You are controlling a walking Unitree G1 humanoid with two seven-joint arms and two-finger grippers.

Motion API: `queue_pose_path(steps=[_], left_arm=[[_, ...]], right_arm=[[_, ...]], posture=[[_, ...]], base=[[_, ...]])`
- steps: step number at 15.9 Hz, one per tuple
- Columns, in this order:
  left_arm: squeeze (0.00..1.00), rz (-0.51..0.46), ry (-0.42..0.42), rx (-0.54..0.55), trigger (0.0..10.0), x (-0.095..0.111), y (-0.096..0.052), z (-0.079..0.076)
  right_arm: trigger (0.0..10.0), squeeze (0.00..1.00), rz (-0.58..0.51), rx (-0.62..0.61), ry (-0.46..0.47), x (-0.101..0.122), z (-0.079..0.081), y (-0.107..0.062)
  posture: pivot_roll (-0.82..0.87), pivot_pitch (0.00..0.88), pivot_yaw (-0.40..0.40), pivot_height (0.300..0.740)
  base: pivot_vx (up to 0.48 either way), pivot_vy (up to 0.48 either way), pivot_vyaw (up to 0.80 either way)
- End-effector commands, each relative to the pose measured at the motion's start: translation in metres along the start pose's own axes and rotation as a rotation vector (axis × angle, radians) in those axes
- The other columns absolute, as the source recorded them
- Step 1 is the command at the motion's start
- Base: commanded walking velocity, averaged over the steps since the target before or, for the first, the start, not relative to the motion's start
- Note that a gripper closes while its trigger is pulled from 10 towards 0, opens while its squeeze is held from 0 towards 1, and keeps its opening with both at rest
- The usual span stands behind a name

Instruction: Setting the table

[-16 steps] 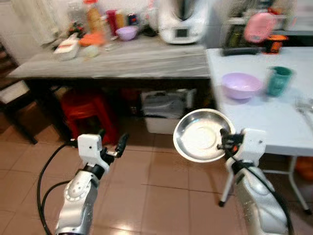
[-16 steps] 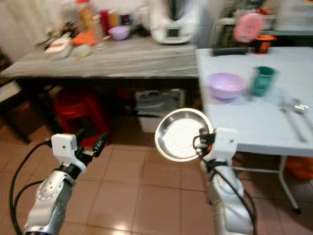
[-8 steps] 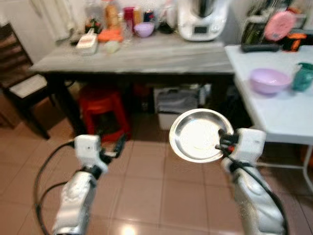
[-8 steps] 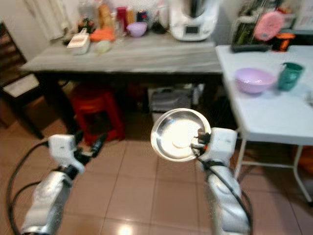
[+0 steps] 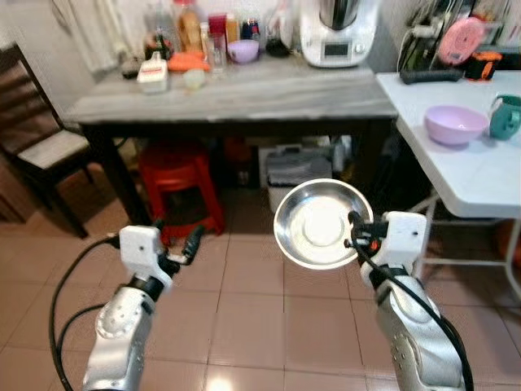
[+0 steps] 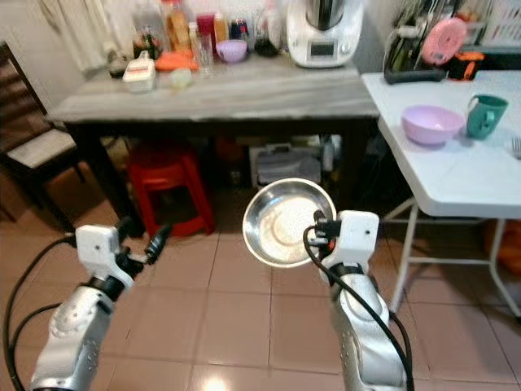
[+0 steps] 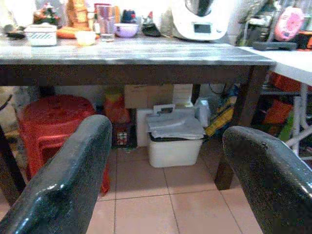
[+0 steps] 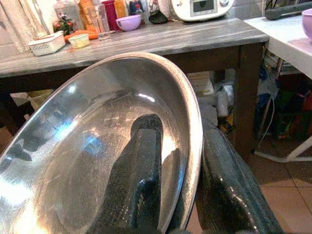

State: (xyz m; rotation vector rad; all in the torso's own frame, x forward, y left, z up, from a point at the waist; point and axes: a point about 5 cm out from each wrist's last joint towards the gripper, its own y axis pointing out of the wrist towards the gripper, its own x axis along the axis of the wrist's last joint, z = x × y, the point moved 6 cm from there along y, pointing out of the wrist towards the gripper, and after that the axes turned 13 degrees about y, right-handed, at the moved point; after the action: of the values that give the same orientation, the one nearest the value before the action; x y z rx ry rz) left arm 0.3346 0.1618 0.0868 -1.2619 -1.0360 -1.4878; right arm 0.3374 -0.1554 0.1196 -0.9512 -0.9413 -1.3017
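Stainless steel plate (image 5: 322,224) is pinched at its rim by the right gripper (image 5: 356,236), one black finger (image 8: 136,180) pressed inside the dish and the other behind its edge. It is held tilted up on edge, its shiny hollow facing the robot's head, in the air above the tiled floor (image 5: 252,301) and in front of the dark wooden bench (image 5: 244,94).

On that bench stand a white kitchen appliance (image 5: 336,32), a small purple bowl (image 5: 242,50), a white basket (image 5: 152,71) and a cluster of bottles and jars (image 5: 199,28). Beneath it are a red plastic stool (image 5: 177,183) and a white bin with a grey lid (image 5: 297,171).

To the robot's right a white folding table (image 5: 468,163) carries a lilac bowl (image 5: 454,125) and a teal mug (image 5: 505,116), side by side near its left edge. A dark wooden chair (image 5: 37,142) stands at the far left.

The left gripper (image 5: 181,248) is raised over the floor near the stool, holding nothing, its two fingers (image 7: 63,180) spread wide apart.
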Motion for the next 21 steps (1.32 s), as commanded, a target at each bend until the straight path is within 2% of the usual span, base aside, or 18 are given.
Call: queue_pose_path(steps=[1, 4, 7, 9, 18, 21], left_arm=[[0.00, -0.014, 0.005, -0.006, 10.0, 0.003, 0.001, 0.000], [0.00, -0.017, 0.006, -0.004, 10.0, 0.003, 0.002, 0.001], [0.00, -0.005, 0.046, 0.048, 10.0, 0.001, 0.000, 0.011], [0.00, -0.001, 0.050, 0.047, 10.0, 0.000, 0.000, 0.012], [0.00, -0.006, 0.057, 0.046, 10.0, 0.000, 0.002, 0.012], [0.00, -0.008, 0.056, 0.043, 10.0, 0.000, 0.002, 0.012]], right_arm=[[10.0, 0.00, -0.035, 0.004, -0.010, 0.010, 0.000, 0.001], [10.0, 0.00, -0.038, 0.003, -0.013, 0.010, 0.000, 0.002], [10.0, 0.00, -0.040, 0.005, -0.018, 0.010, 0.000, 0.003], [10.0, 0.00, -0.041, 0.008, -0.021, 0.010, 0.001, 0.003], [10.0, 0.00, -0.049, 0.018, -0.023, 0.010, 0.004, 0.004], [10.0, 0.00, -0.049, 0.013, -0.019, 0.010, 0.004, 0.004]], posture=[[-0.01, 0.000, 0.076, 0.740], [-0.01, 0.000, 0.075, 0.740], [-0.01, 0.000, 0.077, 0.740], [-0.01, 0.000, 0.077, 0.740], [0.00, 0.000, 0.082, 0.740], [0.00, 0.000, 0.082, 0.740]], base=[[0.315, 0.000, 0.00], [0.333, 0.000, 0.00], [0.344, 0.000, 0.00], [0.349, 0.000, 0.00], [0.358, 0.000, 0.47], [0.368, 0.000, 0.00]])
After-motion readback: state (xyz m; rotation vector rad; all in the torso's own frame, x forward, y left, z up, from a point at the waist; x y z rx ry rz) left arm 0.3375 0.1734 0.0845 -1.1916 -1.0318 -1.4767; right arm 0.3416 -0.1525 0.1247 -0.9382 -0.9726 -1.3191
